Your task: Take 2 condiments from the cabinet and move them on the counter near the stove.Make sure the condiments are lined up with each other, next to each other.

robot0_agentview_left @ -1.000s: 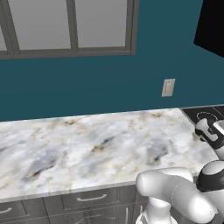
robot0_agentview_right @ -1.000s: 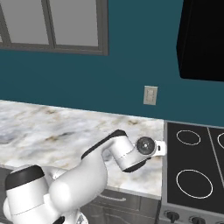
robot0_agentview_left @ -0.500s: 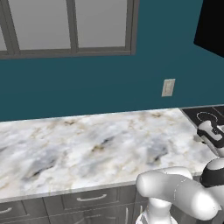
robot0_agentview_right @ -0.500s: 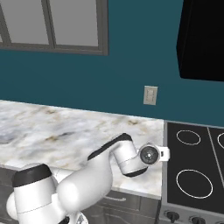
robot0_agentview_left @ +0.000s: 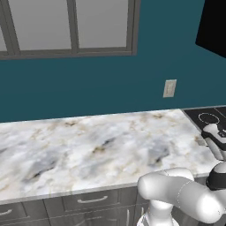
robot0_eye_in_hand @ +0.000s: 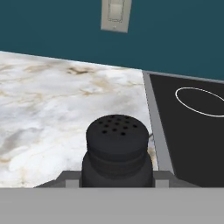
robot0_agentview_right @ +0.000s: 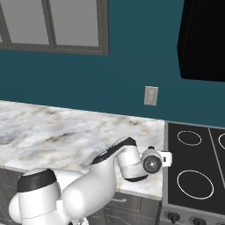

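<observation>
A squat black shaker [robot0_eye_in_hand: 116, 140] with a perforated top, one of the condiments, stands upright between the fingers of my gripper [robot0_eye_in_hand: 116, 177], which is shut on its lower body. In the hand view it hangs just above the right end of the marble counter [robot0_eye_in_hand: 52, 100], close to the edge of the black stove [robot0_eye_in_hand: 192, 131]. My hand [robot0_agentview_right: 154, 162] hovers over the counter's right end [robot0_agentview_right: 52, 132], right beside the stove [robot0_agentview_right: 193, 176], and appears at the right edge of the left base view [robot0_agentview_left: 214, 137]. The cabinet is out of view.
A white wall outlet [robot0_agentview_right: 150, 95] sits on the teal wall above the counter's right end. A grey-framed window is set in the wall at the upper left. A black hood [robot0_agentview_right: 204, 39] hangs over the stove. Grey drawers [robot0_agentview_left: 88, 201] run under the counter.
My hand has moved a little to the right and down towards the stove edge, with the black shaker still held.
</observation>
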